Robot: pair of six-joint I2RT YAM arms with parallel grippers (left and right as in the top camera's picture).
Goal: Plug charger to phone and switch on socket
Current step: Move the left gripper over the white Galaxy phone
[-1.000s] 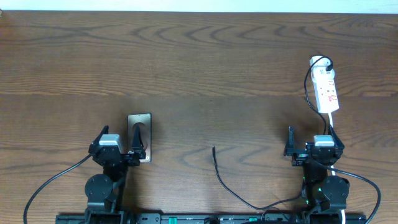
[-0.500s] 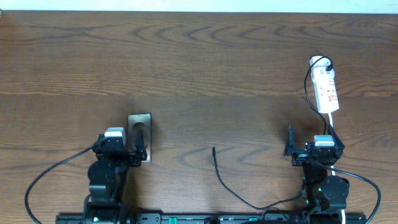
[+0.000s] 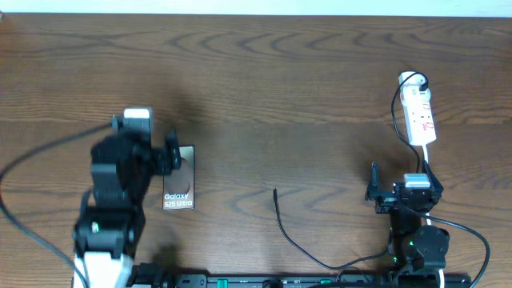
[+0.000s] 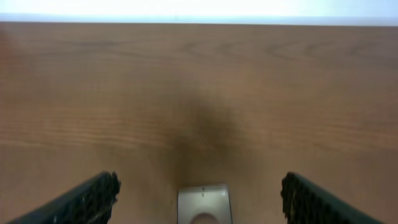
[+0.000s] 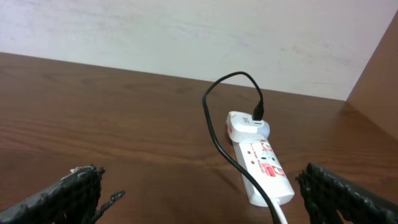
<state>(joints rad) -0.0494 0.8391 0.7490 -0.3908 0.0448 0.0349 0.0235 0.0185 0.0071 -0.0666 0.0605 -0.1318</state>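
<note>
Phone, a small flat rectangular slab with a glossy dark brownish-grey face (image 3: 182, 186), lies on the brown wooden table (image 3: 256, 80) near its near edge, toward the left side, with its long sides pointing to the far edge. At its near end the white words "Galaxy S25 Ultra" can be read in two lines. The far-left corner of the slab is covered by the left arm, which looks blurred in the overhead view. In the left wrist view only the far end of the phone shows; it is cut by the bottom of the picture and is not sharp. The left gripper (image 4: 199, 182) is above this end, its two black fingers (image 4: 93, 198) spread wide and holding nothing. The thin black charger cable (image 3: 279, 218) lies near the middle of the near edge, its small free tip apart from the phone, and its other end goes out of sight at the robot base. The white elongated power strip (image 3: 420, 116) lies near the right edge, with a white plug (image 5: 245, 124) at its far end and a black cable (image 5: 214, 130) coming from that plug. Its small red markings are too small to read. The right gripper (image 5: 205, 180) is near the strip's near end, fingers wide apart and empty.
</note>
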